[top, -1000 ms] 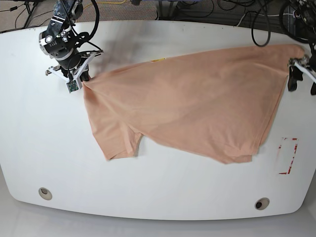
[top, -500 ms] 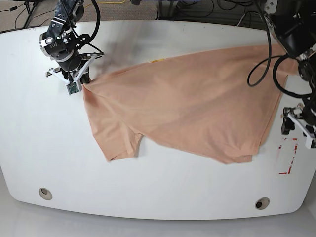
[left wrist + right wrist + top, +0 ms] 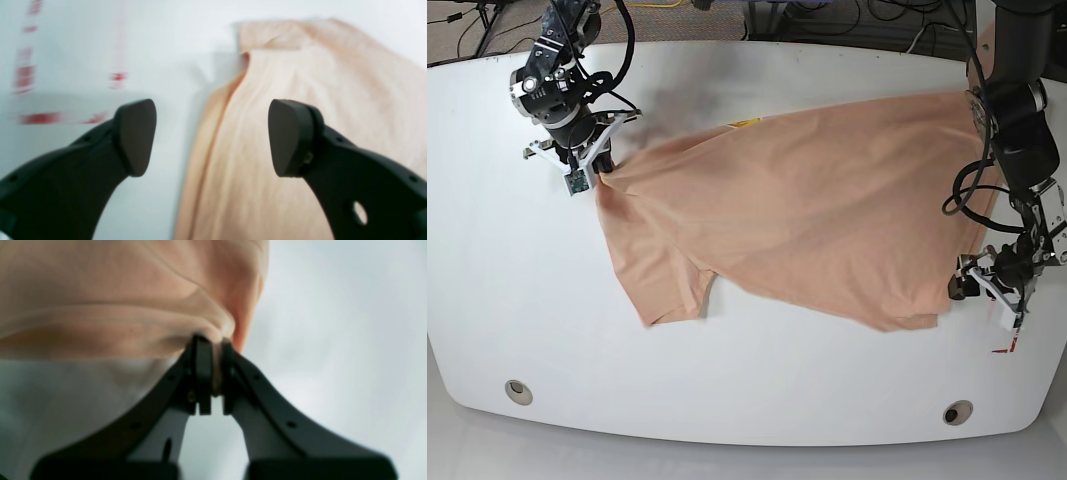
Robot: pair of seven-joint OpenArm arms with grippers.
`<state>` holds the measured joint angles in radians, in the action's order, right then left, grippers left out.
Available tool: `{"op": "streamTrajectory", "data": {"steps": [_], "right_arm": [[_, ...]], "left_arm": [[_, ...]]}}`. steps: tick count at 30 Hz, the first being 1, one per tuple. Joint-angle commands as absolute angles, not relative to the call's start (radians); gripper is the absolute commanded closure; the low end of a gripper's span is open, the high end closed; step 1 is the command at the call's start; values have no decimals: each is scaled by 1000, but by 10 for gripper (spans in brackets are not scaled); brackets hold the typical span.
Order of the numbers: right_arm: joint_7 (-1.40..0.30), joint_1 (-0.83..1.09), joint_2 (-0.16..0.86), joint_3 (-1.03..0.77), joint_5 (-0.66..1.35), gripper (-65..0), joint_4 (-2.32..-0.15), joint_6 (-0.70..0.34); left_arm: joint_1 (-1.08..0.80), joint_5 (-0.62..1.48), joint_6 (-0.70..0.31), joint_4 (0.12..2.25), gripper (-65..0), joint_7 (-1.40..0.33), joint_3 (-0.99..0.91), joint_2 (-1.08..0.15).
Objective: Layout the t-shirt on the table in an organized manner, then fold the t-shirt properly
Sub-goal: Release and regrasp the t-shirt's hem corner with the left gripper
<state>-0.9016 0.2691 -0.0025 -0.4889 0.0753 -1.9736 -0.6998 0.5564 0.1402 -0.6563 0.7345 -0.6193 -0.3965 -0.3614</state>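
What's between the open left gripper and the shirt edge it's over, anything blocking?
Nothing visible. The left gripper is open with the t-shirt edge directly between and below its fingertips, bare table on one side and the shirt on the other. The right gripper is shut on the t-shirt at the far corner.

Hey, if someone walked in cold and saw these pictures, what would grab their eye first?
The big pale peach fabric t-shirt sprawled slantwise across the glossy white table. At the far corner on the base view's left, the right gripper is pinched shut on a bunched bit of it. On that view's right, the left gripper gapes open over the shirt's edge, beside red tape marks.
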Motion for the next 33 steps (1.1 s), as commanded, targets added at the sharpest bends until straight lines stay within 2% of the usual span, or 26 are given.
{"op": "streamTrajectory", "data": {"steps": [1, 8, 16, 18, 21, 24, 26, 31, 33], "right_arm": [[-883, 262, 5, -490, 87, 0, -1991, -698], [-883, 262, 5, -492, 87, 0, -1991, -698], [-883, 262, 4, -492, 87, 0, -1991, -698], [-883, 262, 4, -492, 87, 0, -1991, -698], [-883, 262, -2, -492, 87, 0, -1991, -698], [-883, 262, -8, -492, 87, 0, -1992, -698], [-883, 262, -8, -492, 87, 0, -1992, -698], [-883, 262, -12, -492, 87, 0, -1992, -698], [-883, 260, -13, -492, 87, 0, -1992, -698]], "left_arm": [[621, 148, -661, 627, -489, -541, -367, -380], [680, 145, -659, 429, -489, -423, -355, -352], [690, 143, -636, 358, -479, -387, -343, -312], [690, 143, -625, 366, -443, -387, -326, -295], [690, 143, -618, 371, -342, -387, -312, -280], [690, 147, -616, 372, -200, -387, -311, -277], [690, 147, -611, 372, -133, -387, -311, -277], [691, 150, -549, 374, -22, -387, -311, -278], [691, 151, -542, 374, 0, -387, -312, -282]]}}
